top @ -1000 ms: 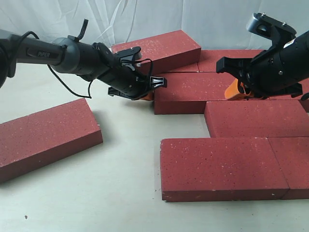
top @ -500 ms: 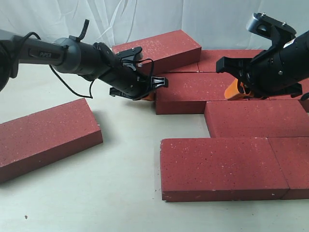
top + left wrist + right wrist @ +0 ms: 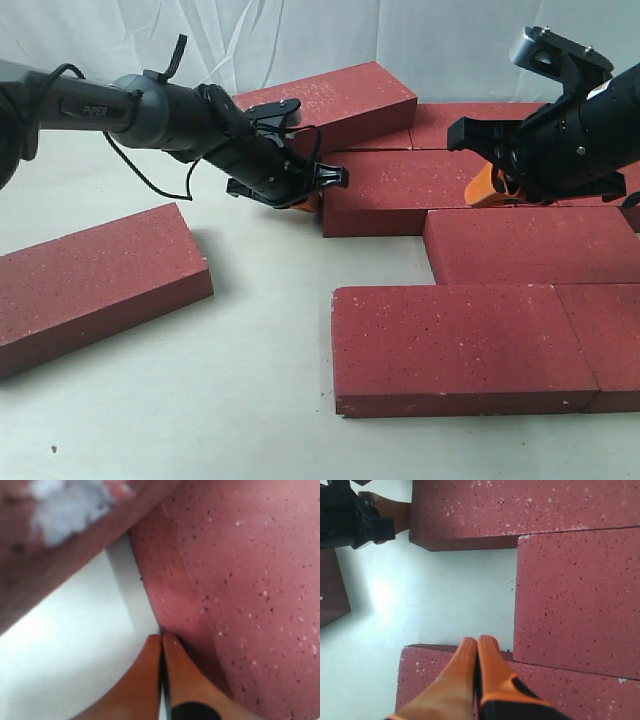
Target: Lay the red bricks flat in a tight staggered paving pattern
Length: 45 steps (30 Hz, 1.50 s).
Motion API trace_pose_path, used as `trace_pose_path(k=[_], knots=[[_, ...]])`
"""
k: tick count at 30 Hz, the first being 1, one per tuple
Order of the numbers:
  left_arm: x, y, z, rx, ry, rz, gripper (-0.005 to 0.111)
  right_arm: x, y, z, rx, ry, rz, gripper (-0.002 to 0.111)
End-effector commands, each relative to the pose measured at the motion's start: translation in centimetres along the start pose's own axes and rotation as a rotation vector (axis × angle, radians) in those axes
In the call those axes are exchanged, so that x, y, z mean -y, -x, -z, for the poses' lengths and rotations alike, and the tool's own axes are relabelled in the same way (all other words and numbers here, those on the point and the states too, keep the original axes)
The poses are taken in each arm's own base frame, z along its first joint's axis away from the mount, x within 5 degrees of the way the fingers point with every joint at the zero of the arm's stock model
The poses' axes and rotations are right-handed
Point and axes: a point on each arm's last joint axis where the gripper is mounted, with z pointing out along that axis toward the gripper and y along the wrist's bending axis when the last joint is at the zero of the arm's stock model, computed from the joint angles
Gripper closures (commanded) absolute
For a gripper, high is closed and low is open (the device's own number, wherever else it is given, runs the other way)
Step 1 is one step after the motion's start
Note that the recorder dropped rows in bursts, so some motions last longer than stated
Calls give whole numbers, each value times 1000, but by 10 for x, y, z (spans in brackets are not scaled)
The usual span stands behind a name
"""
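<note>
Several dark-red speckled bricks lie on the pale table. My left gripper (image 3: 308, 198) is shut and empty, its orange tips (image 3: 161, 639) pressed against the left end of the middle-row brick (image 3: 400, 190) (image 3: 240, 580). My right gripper (image 3: 485, 188) (image 3: 477, 642) is also shut and empty, hovering over that row's right part, above a brick (image 3: 445, 680). A brick (image 3: 530, 243) (image 3: 575, 595) lies in front of it. Two bricks (image 3: 460, 345) form the front row. One brick (image 3: 330, 100) sits tilted up on the back row. A loose brick (image 3: 100, 285) lies apart at the left.
A white cloth backdrop (image 3: 300, 40) hangs behind the bricks. Bare table (image 3: 260, 330) lies between the loose left brick and the paved group. A blurred brick with a pale patch (image 3: 65, 505) fills one corner of the left wrist view.
My left gripper has edged slightly right against the middle brick's end, and the brick has shifted a touch with it. The right arm has not moved.
</note>
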Motion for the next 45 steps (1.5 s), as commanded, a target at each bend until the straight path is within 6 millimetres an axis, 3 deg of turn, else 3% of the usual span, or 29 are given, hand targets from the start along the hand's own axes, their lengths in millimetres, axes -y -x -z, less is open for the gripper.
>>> trace_pose_path(k=[1,11,24,33,45], knots=[[13,-7,-6,-26,-31,10,107,1,0,0,10,-3,7,109],[23,-2,-6,1,-44,-6,107,1,0,0,10,-3,7,109],[-8,6,12,-104,-34,17,107,1,0,0,10,-3,7,109],[-2,11,37,-141,-5,-91,107,1,0,0,10,-3,7,109],[11,16,92,-206,100,-251,107,1,0,0,10,-3,13,109]])
